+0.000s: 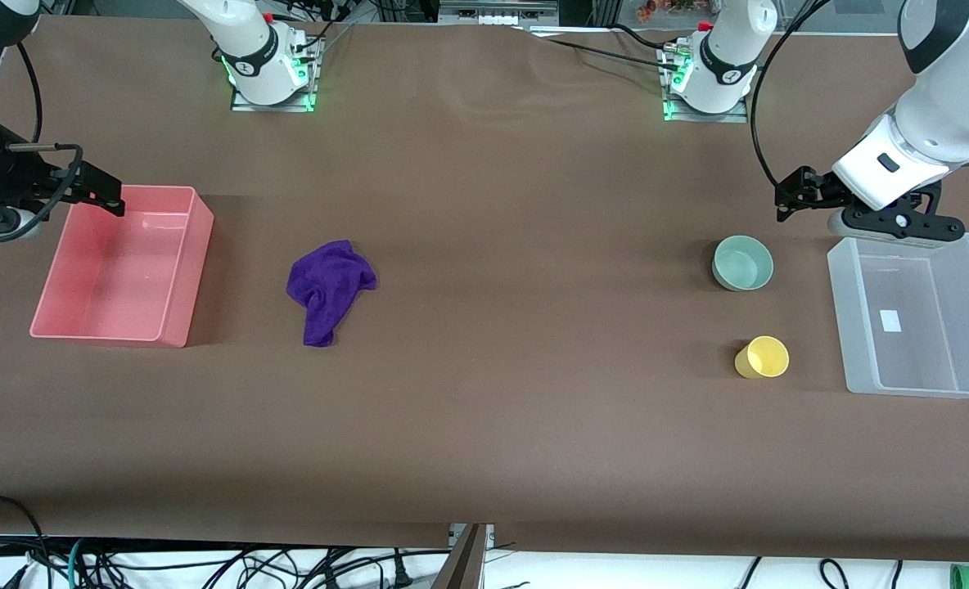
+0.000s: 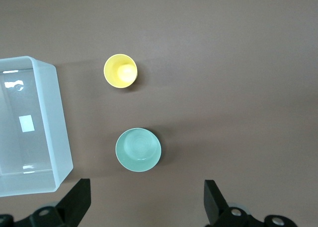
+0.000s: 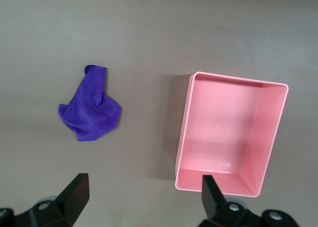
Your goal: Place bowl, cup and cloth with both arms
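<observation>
Two white Franka arms wait at either end of a brown desk (image 1: 484,425) that carries five loose things: one cloth, one bowl, one cup and two bins.

The single purple cloth (image 1: 329,289) lies crumpled on the desk toward the right arm's end, just beside one pink bin (image 1: 186,270) that sits open and holds nothing. The right gripper (image 1: 106,193) hangs over the upper rim of that pink bin, jaws spread apart with nothing between them, as the right wrist view confirms with both black fingers (image 3: 75,192) standing wide.

Toward the left arm's end, one mint-green bowl (image 1: 743,263) and one yellow cup (image 1: 762,357) both stand upright, apart from each other, the cup nearer the front camera than the bowl. Beside the pair sits one clear plastic bin (image 1: 843,327), with only a small white label showing inside it. The left gripper (image 1: 791,198) hovers above the desk between the bowl and the clear bin's upper corner, its jaws likewise apart and holding nothing, the bowl showing between its fingers (image 2: 78,197) in the left wrist view.
</observation>
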You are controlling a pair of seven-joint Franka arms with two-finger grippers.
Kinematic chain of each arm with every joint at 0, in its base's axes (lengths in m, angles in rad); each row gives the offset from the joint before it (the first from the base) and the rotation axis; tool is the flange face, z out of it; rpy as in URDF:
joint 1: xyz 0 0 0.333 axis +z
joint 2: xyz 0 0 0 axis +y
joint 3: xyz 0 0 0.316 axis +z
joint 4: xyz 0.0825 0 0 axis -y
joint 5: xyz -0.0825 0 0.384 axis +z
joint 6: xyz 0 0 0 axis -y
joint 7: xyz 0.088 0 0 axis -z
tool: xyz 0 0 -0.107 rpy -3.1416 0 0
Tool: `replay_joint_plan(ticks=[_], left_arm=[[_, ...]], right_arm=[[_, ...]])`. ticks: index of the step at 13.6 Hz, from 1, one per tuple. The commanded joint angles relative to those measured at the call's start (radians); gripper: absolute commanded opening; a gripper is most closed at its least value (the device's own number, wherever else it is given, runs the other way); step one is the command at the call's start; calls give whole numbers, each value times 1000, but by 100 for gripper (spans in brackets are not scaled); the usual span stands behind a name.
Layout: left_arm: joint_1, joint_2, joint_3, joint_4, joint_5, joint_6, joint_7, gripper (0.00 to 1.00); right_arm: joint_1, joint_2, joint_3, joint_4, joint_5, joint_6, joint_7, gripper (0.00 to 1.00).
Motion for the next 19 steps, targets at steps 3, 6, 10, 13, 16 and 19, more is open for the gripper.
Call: replay_joint_plan(ticks=[3,6,10,13,16,19], left_arm=[[-8,9,12,18,-24,-16,-4,100],[-7,12,12,18,-23,-16,-2,100],[15,86,16,18,-20,-112,14,100],[65,153,19,5,-9,-165,216,100],[154,270,18,-33,9,-67,474,100],[165,279,18,-243,78,291,609,100]], right_arm=[[1,14,0,27,10,2,11,100],[-2,20,0,34,14,-3,14,100],[-4,22,0,34,13,-1,9,100],[-5,20,-2,34,14,0,14,100],[-7,19,0,34,14,0,15,100],[4,22,1,-7,-7,14,5,100]])
